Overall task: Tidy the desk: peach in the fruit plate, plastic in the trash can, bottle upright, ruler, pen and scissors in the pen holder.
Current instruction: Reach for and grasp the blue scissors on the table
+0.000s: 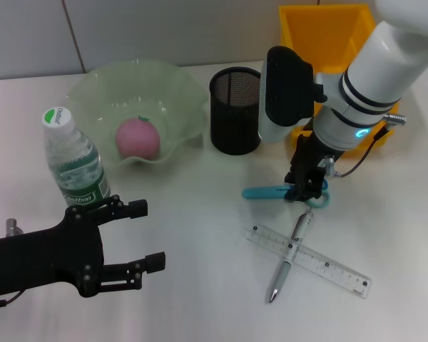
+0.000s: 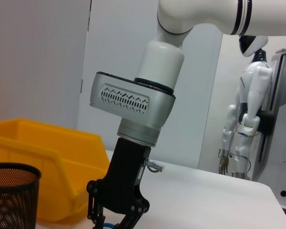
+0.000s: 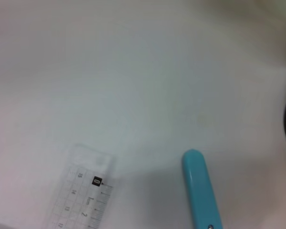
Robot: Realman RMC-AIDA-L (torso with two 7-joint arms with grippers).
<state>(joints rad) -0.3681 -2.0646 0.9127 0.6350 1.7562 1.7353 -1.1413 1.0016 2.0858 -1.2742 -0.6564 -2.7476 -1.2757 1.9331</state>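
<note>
desk scene, all places given relative to the black mesh pen holder (image 1: 236, 110). the right gripper (image 1: 304, 192) hangs low over the table (image 1: 200, 214) to the holder's near right, its dark fingers down at the handle end of the teal scissors (image 1: 285, 193), which lie flat on the table; whether the fingers pinch the handle cannot be told. nearer the robot than the scissors, the clear ruler (image 1: 308, 261) lies flat with the silver pen (image 1: 290, 256) across it, the two touching and forming an x. to the holder's left sits the pale green fruit plate (image 1: 93, 85), with the pink peach (image 1: 137, 137) inside it. further left and nearer the robot, the water bottle (image 1: 74, 160) stands upright with its cap on. the left gripper (image 1: 144, 235) hovers just beside the bottle's base, well apart from the holder, fingers spread with nothing between them. behind and to the right of the holder stands the yellow bin (image 1: 321, 32), partly hidden by the right arm.
</note>
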